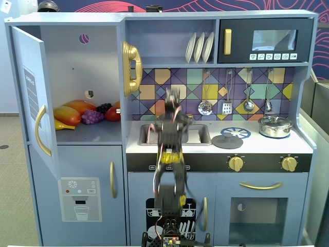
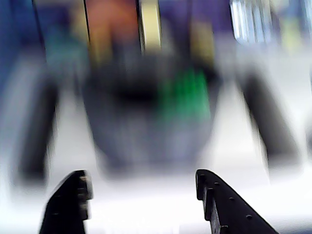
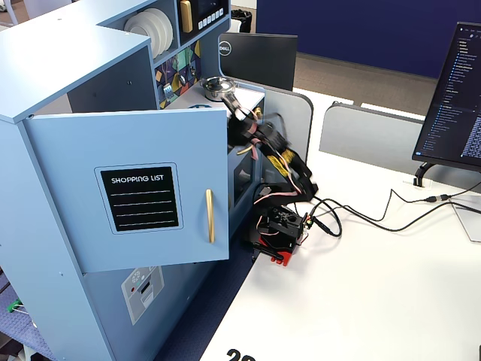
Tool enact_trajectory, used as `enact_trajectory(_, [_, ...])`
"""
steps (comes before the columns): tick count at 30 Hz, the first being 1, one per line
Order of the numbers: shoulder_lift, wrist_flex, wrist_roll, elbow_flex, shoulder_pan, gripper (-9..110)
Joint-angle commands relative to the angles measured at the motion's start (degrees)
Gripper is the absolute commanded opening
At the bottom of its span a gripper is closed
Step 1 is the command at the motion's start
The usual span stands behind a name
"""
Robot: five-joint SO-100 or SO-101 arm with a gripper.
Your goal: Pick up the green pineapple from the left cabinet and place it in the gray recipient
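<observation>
Left cabinet [image 1: 77,77] open (fruit inside), arm [image 1: 169,154] blurred, perhaps over sink [image 1: 203,135]

The left cabinet [image 1: 77,77] stands with its door [image 1: 31,98] swung wide, so its front is open; above the mangoes [image 1: 72,112], grapes [image 1: 92,117] and other fruit crowded along the shelf floor, the compartment is free air. The gold telephone [image 1: 131,68] juts from the cabinet's right wall, on the sink side, clear of the opening. In the blurred wrist view the gripper [image 2: 141,190] has its jaws spread with clear space between them, facing the gray recipient [image 2: 146,122], whose mouth is partly filled by the green pineapple [image 2: 185,92].
</observation>
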Motion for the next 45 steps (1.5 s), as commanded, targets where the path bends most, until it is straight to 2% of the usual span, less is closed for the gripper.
enact_trajectory(1, [12.7, 14.0, 1.6, 11.1, 1.1, 14])
enact_trajectory(3, [16.1, 18.4, 2.4, 17.6, 1.0, 11])
enact_trajectory(6, [18.5, 18.5, 3.8, 28.7, 0.4, 9])
enact_trajectory(12, [19.2, 11.9, 6.2, 46.1, -2.2, 0])
enact_trajectory(20, [15.0, 2.3, 1.5, 61.1, -2.3, 0])
enact_trajectory(25, [14.9, 6.5, 2.7, 62.0, -3.3, 0])
enact_trajectory(31, [25.0, 24.2, -8.5, 62.0, -2.0, 0])
enact_trajectory(36, [25.3, 25.9, -1.6, 62.0, -1.0, 1])
enact_trajectory(41, [25.3, 26.3, -0.6, 62.0, -0.9, 5])
enact_trajectory(43, [25.3, 26.9, 7.5, 62.0, -1.1, 5])
enact_trajectory(45, [25.3, 27.0, 6.5, 62.0, -1.1, 5])
